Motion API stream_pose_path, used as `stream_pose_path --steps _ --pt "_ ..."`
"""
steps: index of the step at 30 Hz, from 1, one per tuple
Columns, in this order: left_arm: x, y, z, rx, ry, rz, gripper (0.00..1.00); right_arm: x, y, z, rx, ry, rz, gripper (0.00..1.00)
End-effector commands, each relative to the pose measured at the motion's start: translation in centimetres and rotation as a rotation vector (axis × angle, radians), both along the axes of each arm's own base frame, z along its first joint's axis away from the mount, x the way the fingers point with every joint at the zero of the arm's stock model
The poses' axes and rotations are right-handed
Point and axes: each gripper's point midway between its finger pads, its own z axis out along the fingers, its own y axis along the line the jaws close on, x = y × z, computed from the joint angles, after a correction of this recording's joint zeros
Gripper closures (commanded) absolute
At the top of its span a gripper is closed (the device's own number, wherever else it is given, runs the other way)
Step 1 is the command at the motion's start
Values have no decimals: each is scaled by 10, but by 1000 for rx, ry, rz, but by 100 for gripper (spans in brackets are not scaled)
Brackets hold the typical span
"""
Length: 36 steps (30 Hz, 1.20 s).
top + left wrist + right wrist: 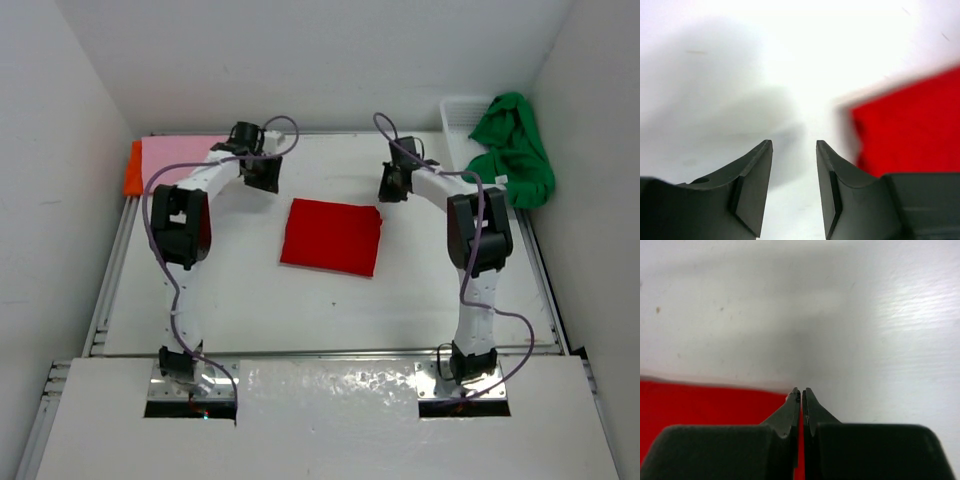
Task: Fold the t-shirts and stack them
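Note:
A folded red t-shirt (332, 236) lies flat as a rectangle in the middle of the table. At the back left corner a pink t-shirt (178, 152) rests on top of an orange one (131, 168). A crumpled green t-shirt (515, 148) hangs over the basket at the back right. My left gripper (262, 176) hovers beyond the red shirt's back left corner; its jaws (794, 145) stand open with only table between them, and the red shirt (912, 125) lies to their right. My right gripper (392, 186) is by the back right corner, its jaws (801, 391) shut, with the red cloth (705, 402) beneath.
A white mesh basket (458, 112) stands at the back right against the wall. White walls close in the table on the left, back and right. Metal rails run along the table's left (110, 270) and right edges.

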Motion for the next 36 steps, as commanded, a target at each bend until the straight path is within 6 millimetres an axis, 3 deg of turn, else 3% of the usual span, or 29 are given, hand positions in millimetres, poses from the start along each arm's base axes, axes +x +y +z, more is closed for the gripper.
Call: stream_pose_path --steps 1,2,4,6,8,9,10,11,12,13,15,16,17,18,19,21,22,27,36 --pt "39 31 77 34 -206 104 61 17 -20 22 -112 -7 52 100" --pt "42 34 87 39 -228 111 63 15 -22 24 -138 14 79 100" --pt "45 39 99 61 -257 124 65 28 -20 49 -144 -29 98 98" --pt "53 41 128 83 -335 96 66 25 -18 72 -151 -45 123 92" --pt "56 46 161 117 -424 59 62 14 -18 82 -171 -44 134 84" --pt "56 41 174 88 -460 21 56 2 -19 76 -185 -19 140 80" --pt "50 38 195 57 -499 -14 34 -5 -19 90 -190 -43 138 76" --pt "42 38 191 25 -480 -42 24 -21 -17 77 -193 -5 153 64" --pt "29 23 191 -54 -453 -116 18 -30 -16 75 -188 9 152 59" --pt "19 19 185 -68 -420 -149 15 -40 -9 82 -141 5 148 55" --pt "-8 8 150 -79 -262 -167 15 -68 -5 58 -83 61 145 49" --pt "-19 -1 137 -94 -201 -171 15 -68 7 68 -10 14 133 47" --pt "-36 -5 109 -112 -113 -171 15 -85 8 52 8 50 128 45" --pt "-45 -8 99 -125 -78 -163 15 -90 12 49 29 51 132 45" --pt "-63 -10 75 -138 0 -144 14 -90 18 49 57 41 125 45" --pt "-69 -13 64 -164 9 -120 12 -98 25 39 106 71 124 45" --pt "-81 -13 47 -178 61 -94 12 -96 27 35 120 66 122 45" --pt "-95 -27 24 -268 126 -38 11 -104 36 14 189 99 103 46" --pt "-119 -47 -24 -352 296 9 12 -120 34 -17 203 150 68 46"
